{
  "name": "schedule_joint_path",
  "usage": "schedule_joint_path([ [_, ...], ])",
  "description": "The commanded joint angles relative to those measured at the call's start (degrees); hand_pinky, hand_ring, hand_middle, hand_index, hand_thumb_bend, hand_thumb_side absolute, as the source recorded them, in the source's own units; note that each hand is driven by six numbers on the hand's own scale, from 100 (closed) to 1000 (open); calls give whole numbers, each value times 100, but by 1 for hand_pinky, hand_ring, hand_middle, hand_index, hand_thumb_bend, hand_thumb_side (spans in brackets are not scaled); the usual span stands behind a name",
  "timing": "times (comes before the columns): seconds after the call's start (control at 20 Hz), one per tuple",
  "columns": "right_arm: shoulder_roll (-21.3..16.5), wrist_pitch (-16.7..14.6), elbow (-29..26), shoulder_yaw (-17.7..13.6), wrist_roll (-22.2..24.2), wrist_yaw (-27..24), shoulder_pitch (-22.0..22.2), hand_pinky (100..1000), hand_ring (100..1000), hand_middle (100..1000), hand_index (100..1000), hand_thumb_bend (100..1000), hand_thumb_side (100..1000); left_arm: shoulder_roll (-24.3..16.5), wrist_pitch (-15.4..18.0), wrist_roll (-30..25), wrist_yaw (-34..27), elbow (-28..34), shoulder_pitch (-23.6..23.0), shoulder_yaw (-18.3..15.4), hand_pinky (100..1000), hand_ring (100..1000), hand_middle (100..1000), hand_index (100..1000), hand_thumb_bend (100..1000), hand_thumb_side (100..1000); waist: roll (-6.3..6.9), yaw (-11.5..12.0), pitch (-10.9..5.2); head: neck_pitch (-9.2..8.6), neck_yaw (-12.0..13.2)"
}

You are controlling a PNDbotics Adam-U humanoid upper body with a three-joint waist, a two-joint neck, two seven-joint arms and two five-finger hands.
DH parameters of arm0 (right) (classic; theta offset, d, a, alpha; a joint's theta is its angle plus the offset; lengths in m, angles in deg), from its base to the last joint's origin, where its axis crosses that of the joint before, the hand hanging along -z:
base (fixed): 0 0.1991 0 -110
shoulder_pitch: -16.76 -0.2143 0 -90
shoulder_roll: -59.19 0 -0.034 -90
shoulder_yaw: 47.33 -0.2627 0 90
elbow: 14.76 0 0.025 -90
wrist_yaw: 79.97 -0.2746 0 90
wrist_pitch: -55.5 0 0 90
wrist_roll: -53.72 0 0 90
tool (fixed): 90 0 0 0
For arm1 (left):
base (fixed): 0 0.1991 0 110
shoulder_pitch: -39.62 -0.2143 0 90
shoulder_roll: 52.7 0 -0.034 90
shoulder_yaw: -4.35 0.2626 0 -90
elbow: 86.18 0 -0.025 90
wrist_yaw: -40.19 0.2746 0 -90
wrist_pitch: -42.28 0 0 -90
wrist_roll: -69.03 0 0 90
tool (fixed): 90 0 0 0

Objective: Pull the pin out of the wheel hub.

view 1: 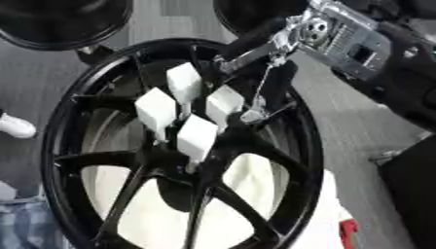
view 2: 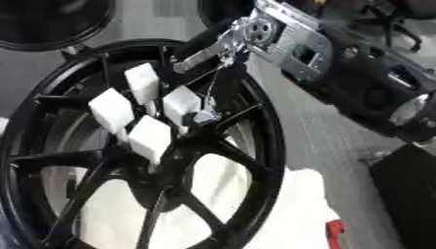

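The right hand [view 1: 281,41] reaches from upper right over the black wheel hub [view 1: 183,146], fingers [view 1: 254,114] extended straight beside four white block-headed pins [view 1: 197,137] at its centre

Head stereo pair, looking down (close), wheel hub [view 1: 183,146] shared

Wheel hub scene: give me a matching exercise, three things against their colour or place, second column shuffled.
Things:
1. wheel
2. pin blocks
3. right hand

Descriptions:
A. white, clustered at the hub centre
B. comes in from the upper right, fingers over the top of the hub
C. black, spoked, fills most of the view

Pairs: 1-C, 2-A, 3-B
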Motion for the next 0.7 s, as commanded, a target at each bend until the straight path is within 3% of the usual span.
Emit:
schedule_joint_path([
  [0.05, -65, -55, -66, -79, 18, -38, -122, 781, 709, 491, 720, 210, 348, -136, -7, 2, 13, 33, 75, -64, 789, 795, 699, 847, 100, 862, 30, -1, -126, 28, -1],
  [0.2, -61, -73, -68, -176, 18, -35, -134, 735, 611, 431, 653, 195, 346, -136, -17, 11, 11, 30, 66, -68, 790, 796, 699, 847, 100, 862, 31, -6, -126, 28, -1],
  [0.35, -53, -46, -39, -259, 18, -44, -134, 662, 526, 400, 609, 201, 289, -136, -23, 16, 6, 31, 59, -71, 789, 795, 699, 846, 100, 862, 32, -6, -126, 28, -10],
  [0.65, -68, 0, 41, -315, 17, -65, -98, 640, 559, 459, 677, 226, 160, -137, -26, 23, -13, 30, 39, -76, 789, 796, 699, 846, 100, 863, 32, -5, -121, 28, -21],
  [0.7, -89, 22, 50, -320, 18, -74, -81, 653, 583, 500, 705, 240, 100, -140, -28, 24, -17, 28, 33, -75, 789, 796, 700, 846, 100, 862, 32, -9, -120, 28, -15],
])
